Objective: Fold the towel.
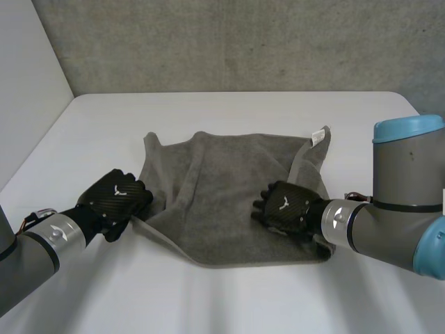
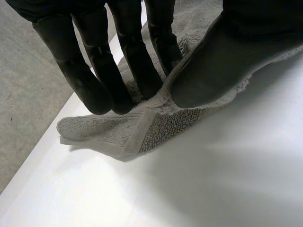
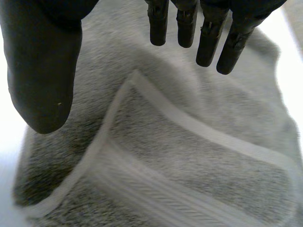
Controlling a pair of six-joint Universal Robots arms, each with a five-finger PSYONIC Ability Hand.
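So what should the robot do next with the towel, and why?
Probably curl the right hand shut on the towel under it. The left hand pinches the towel near its left corner between thumb and fingers, but the right hand's fingers hang straight above the cloth and hold nothing, so only one side could lift.

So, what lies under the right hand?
The grey towel: under the right hand its pale border bands show. The white table beneath that part is covered by the cloth. Whether the palm touches it cannot be seen.

Grey towel [image 1: 229,202] spread rumpled mid-table, white tag at far corner.
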